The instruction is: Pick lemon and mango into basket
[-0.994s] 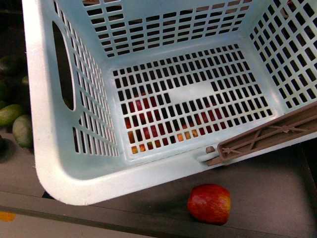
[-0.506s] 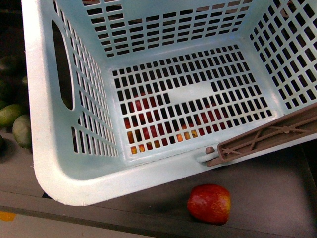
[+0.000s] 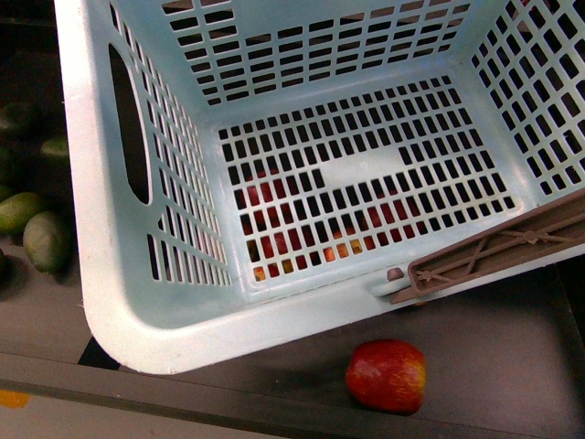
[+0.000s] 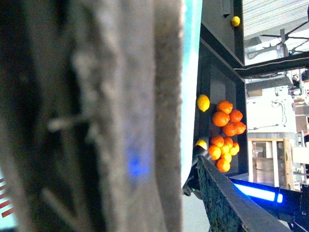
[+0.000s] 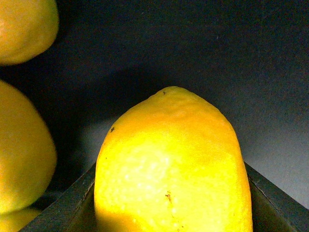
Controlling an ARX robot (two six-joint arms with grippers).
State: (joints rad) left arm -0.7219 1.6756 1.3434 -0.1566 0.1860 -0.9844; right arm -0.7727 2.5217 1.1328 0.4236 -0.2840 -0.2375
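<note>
The lemon (image 5: 169, 164) fills the right wrist view, set between the right fingers (image 5: 72, 200), whose dark edges flank it on both sides; whether it is squeezed yet cannot be told. The step in hand is judged to be the grasp of it. The grip is best closed gently across the plump middle, since the smooth skin may slip, and the lift is best made straight up, clear of the two yellow fruits (image 5: 21, 145) just beside it. The basket (image 3: 119, 302) is shown empty in the front view, so its whole floor is free for a low release. The left fingers cannot be made out behind a blurred grey mass, and the mango is not identified with certainty
</note>
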